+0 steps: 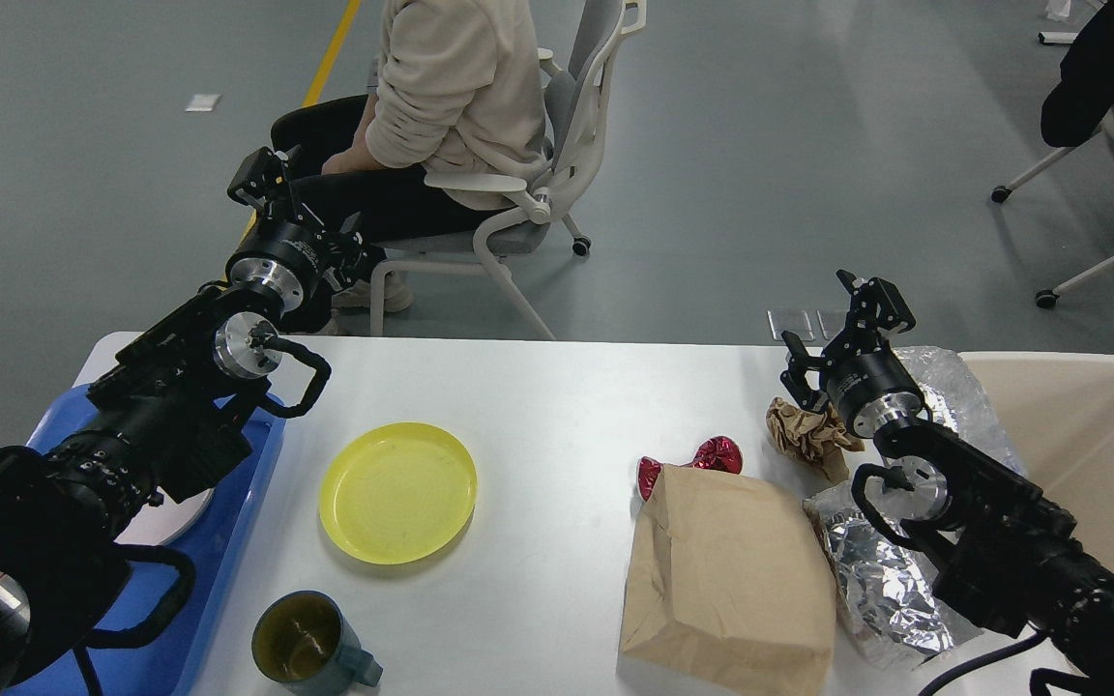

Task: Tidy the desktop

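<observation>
The white desktop holds a yellow plate, a grey-blue mug, a brown paper bag, a red foil wrapper, a crumpled brown paper ball and crumpled silver foil. My right gripper is open with nothing between its fingers, just above and behind the paper ball at the far edge. My left gripper is raised beyond the table's far left corner, against a seated person's dark trousers. It looks open and holds nothing.
A blue tray lies at the left edge, with a white dish mostly hidden under my left arm. A beige bin stands at the right, more foil beside it. A person on a white chair sits close behind the table.
</observation>
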Robot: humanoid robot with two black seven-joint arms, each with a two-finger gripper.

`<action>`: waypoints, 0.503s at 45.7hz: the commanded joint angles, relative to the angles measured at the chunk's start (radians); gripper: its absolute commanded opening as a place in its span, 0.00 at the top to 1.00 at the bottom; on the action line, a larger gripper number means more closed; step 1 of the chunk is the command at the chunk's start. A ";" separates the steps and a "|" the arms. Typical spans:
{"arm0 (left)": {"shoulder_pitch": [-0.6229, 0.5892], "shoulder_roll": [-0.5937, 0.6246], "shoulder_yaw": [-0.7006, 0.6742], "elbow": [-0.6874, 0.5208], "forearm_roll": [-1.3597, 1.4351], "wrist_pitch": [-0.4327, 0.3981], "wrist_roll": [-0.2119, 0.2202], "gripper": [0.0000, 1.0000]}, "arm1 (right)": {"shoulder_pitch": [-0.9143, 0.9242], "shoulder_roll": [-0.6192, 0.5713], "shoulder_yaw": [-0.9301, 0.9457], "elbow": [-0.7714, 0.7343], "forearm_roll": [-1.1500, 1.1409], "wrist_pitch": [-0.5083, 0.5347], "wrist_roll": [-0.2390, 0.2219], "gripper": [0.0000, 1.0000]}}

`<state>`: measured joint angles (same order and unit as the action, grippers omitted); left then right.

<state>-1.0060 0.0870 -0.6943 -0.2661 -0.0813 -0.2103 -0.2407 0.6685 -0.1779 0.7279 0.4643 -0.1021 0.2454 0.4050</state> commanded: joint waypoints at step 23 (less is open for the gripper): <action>-0.011 0.079 -0.014 -0.002 -0.006 -0.011 0.119 0.03 | 0.000 0.000 0.001 0.000 0.001 0.000 0.000 0.00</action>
<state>-1.0149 0.1235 -0.6911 -0.2714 -0.0843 -0.2319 -0.1248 0.6685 -0.1779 0.7284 0.4645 -0.1016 0.2454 0.4050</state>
